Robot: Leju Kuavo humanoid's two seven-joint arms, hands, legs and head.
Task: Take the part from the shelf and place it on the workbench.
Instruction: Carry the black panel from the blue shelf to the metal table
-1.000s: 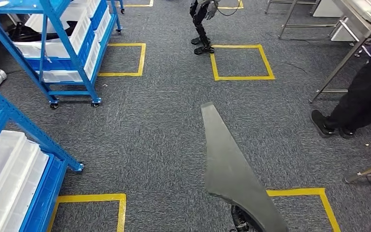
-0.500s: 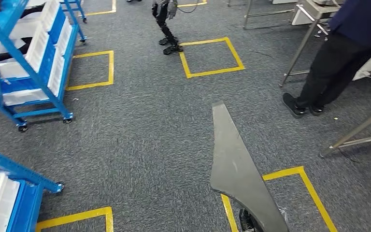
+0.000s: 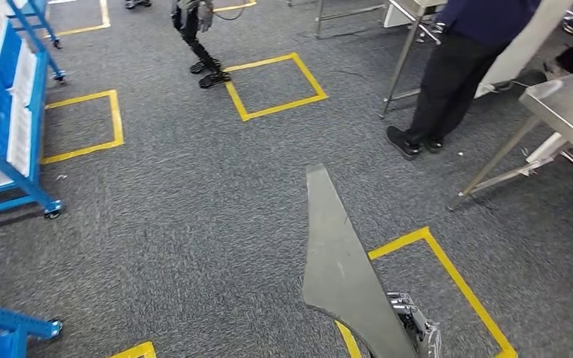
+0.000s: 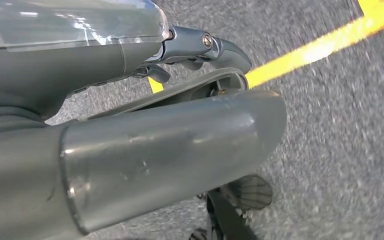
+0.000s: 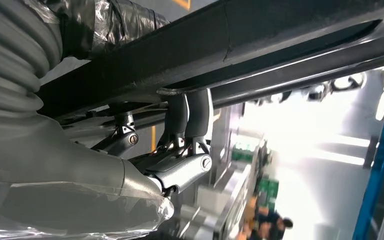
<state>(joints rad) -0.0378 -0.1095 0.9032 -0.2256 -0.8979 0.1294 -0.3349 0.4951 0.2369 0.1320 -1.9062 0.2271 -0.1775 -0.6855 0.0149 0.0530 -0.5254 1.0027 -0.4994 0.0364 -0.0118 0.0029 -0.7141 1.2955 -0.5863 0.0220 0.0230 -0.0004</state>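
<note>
Well, no readable writing — right robot hand (image 3: pixel 416 328) grips grey part (image 3: pixel 339 268).

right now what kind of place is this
Likely a factory or robot test floor: blue wheeled shelf racks, yellow taped squares on grey carpet, metal workbenches, and another walking robot.

Open carpet (image 3: pixel 194 201) ahead-left. Right side blocked: person (image 3: pixel 455 74) beside steel workbench (image 3: pixel 567 112); blue shelf rack (image 3: pixel 7 127) at far left edge.
</note>
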